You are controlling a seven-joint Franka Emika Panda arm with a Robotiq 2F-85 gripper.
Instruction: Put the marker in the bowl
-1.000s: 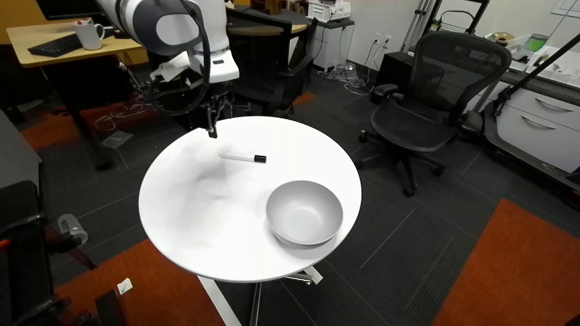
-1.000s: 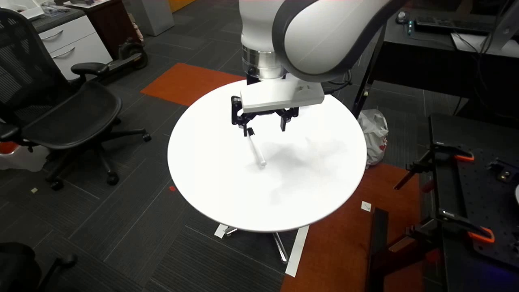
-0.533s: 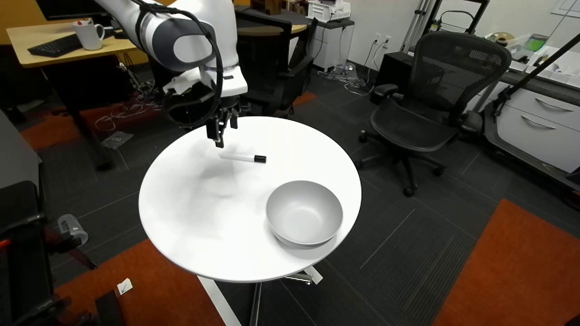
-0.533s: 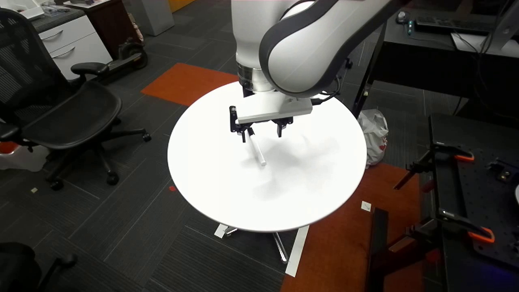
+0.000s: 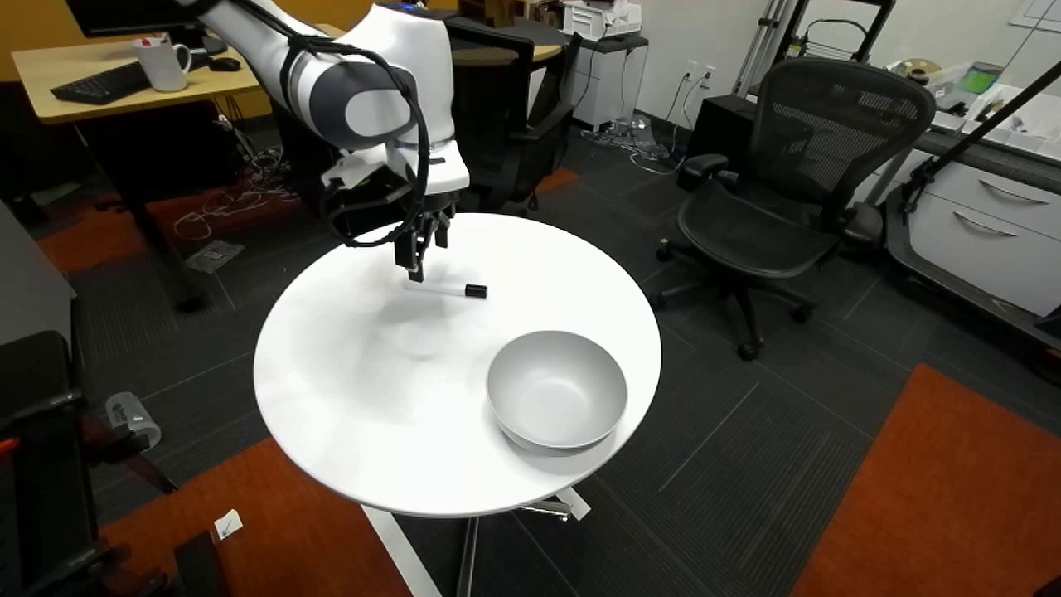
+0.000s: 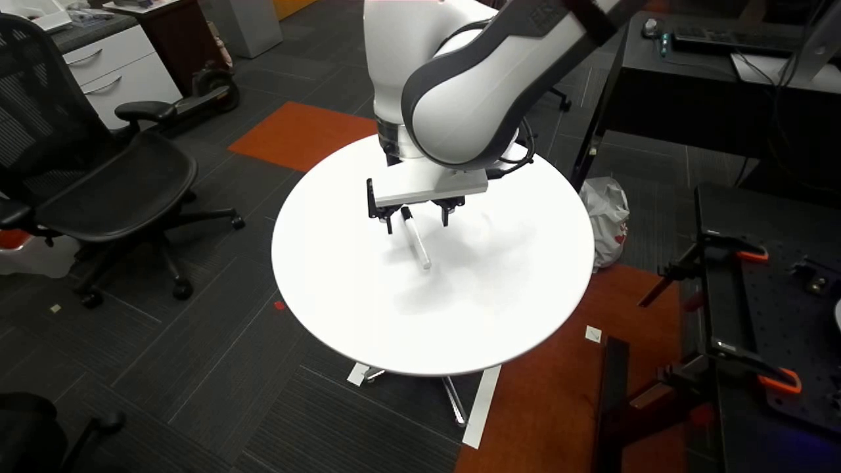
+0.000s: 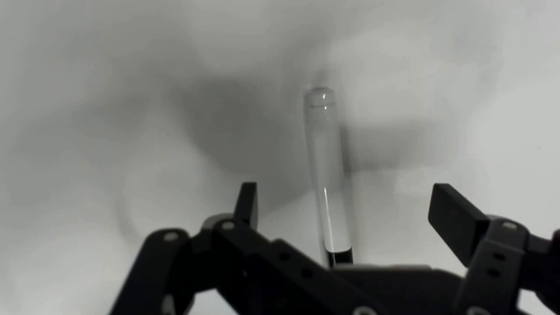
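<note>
Round white table (image 5: 356, 448): is taking up the middle of the frame in both exterior views.
White arm (image 6: 473, 105): is filling the top middle of the frame in an exterior view; its wrist is pointing down at the table.
Grey bowl (image 5: 557, 398): is sitting upright on the table, just right of centre and below mid-height in an exterior view; its inside is showing bare.
Black gripper (image 7: 344, 197): is standing spread and pinching nothing, its fingers (image 7: 457, 223) well apart, left and right in the lower half of the wrist view. The step in hand is looking like lining up the grasp.
Marker (image 7: 329, 175): is lying on the table, running down the frame right of centre in the wrist view, between the fingers there, nearer the one at frame left. The next move is probably calling for slight centring, lowering and closing across the body; lifting toward the bowl is coming after.
Black cap (image 5: 476, 291): is forming the marker's right end, left of centre at mid-height in an exterior view; in the wrist view the gripper is mostly hiding it.
</note>
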